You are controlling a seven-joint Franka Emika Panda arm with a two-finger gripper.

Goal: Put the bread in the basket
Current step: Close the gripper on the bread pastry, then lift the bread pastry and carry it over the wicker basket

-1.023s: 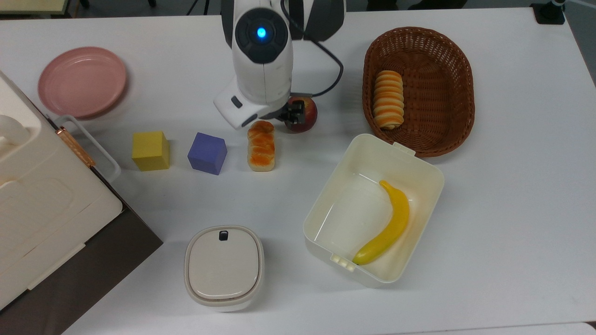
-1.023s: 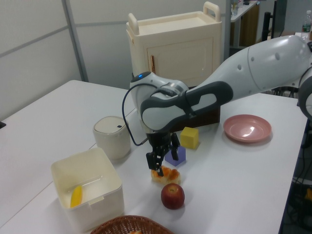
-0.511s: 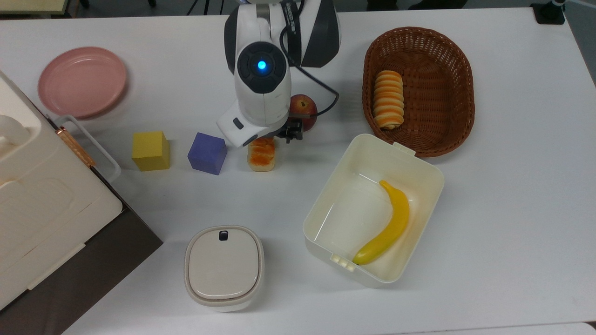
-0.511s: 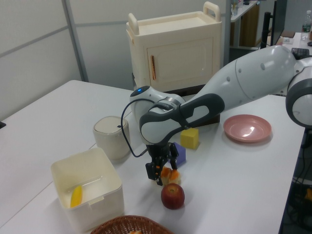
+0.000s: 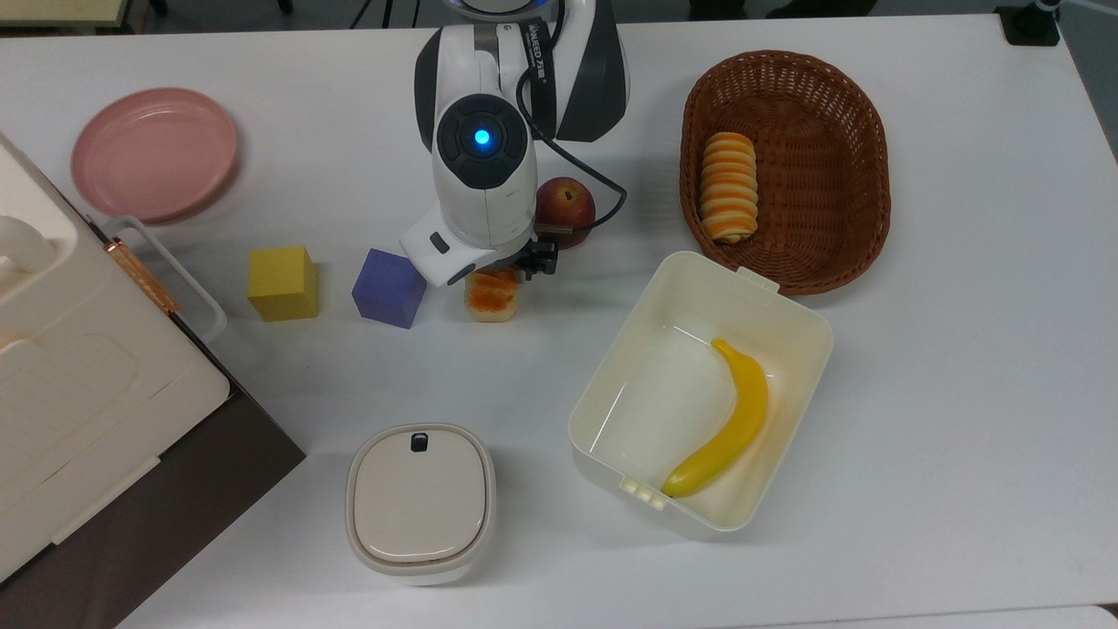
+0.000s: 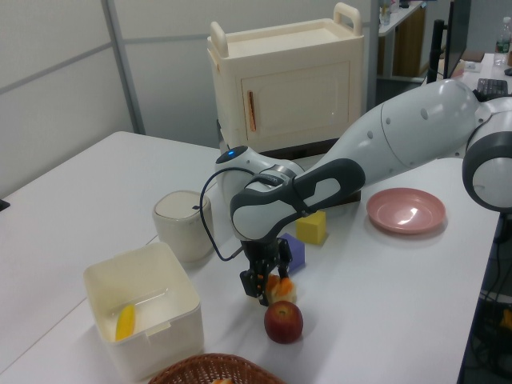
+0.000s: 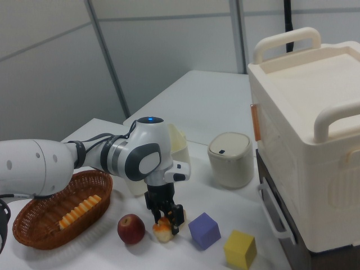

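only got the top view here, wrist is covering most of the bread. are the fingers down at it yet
Observer: Yes. In the right view the gripper is low, fingers apart, one on each side of the bread.
Operator: bread off the table?
Observer: No, the right view has it resting on the table.
Operator: apple in the way?
Observer: In the right view the apple sits apart from the bread, with bare table between them.

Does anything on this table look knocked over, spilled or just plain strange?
Nothing is tipped, spilled or broken. One mild oddity: a banana lies alone in the cream tub, while a striped roll sits in the basket. The bread lies flat on the table under the gripper.
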